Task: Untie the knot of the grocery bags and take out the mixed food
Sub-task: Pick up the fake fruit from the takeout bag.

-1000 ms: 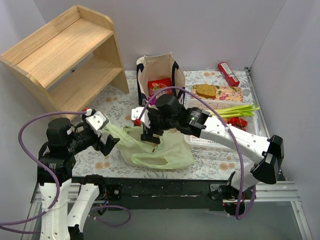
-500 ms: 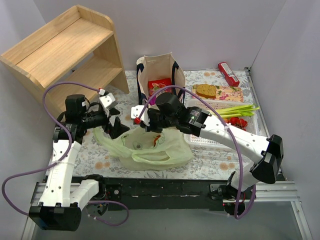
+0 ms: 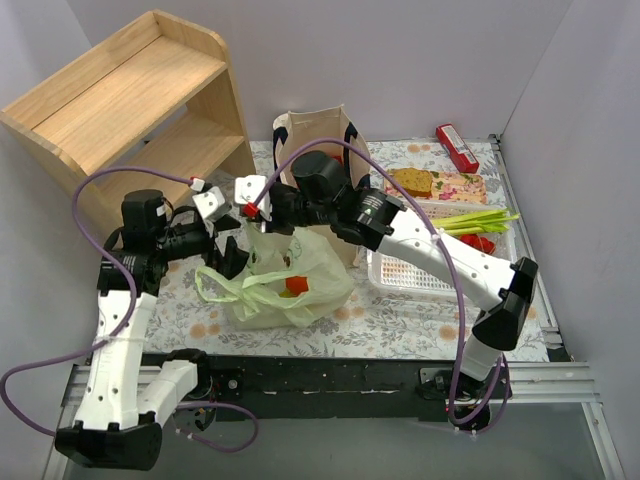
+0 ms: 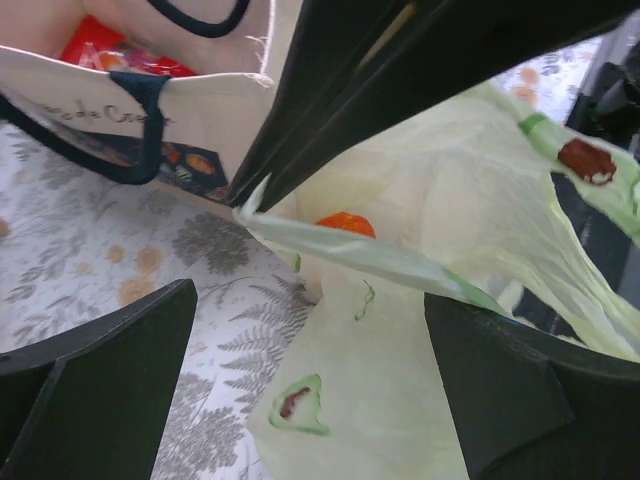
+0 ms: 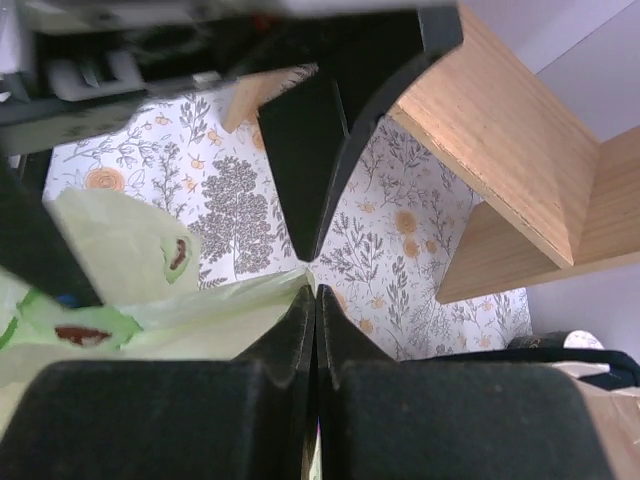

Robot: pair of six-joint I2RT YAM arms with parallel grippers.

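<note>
Right gripper (image 3: 257,222) pressed together on a strip of the pale green plastic bag (image 3: 285,285), left gripper (image 3: 228,255) spread wide beside it.

In the right wrist view the right gripper (image 5: 314,295) pinches the thin green film right at its tips. The rest of the bag (image 5: 150,300) hangs below and to one side of it and rests on the floral surface (image 3: 400,315). The left gripper (image 4: 310,295) touches nothing. The pinched strip stretches across just ahead of its open fingers, and an orange item (image 4: 345,222) shows through the bag beyond. I cannot tell whether a knot remains. The beige canvas tote (image 3: 315,140) stands directly behind the right gripper, close against the bag. A white basket (image 3: 410,270) and green stalks (image 3: 480,218) lie along that arm's far side, and a wooden shelf (image 3: 130,100) stands beyond the left gripper.
</note>
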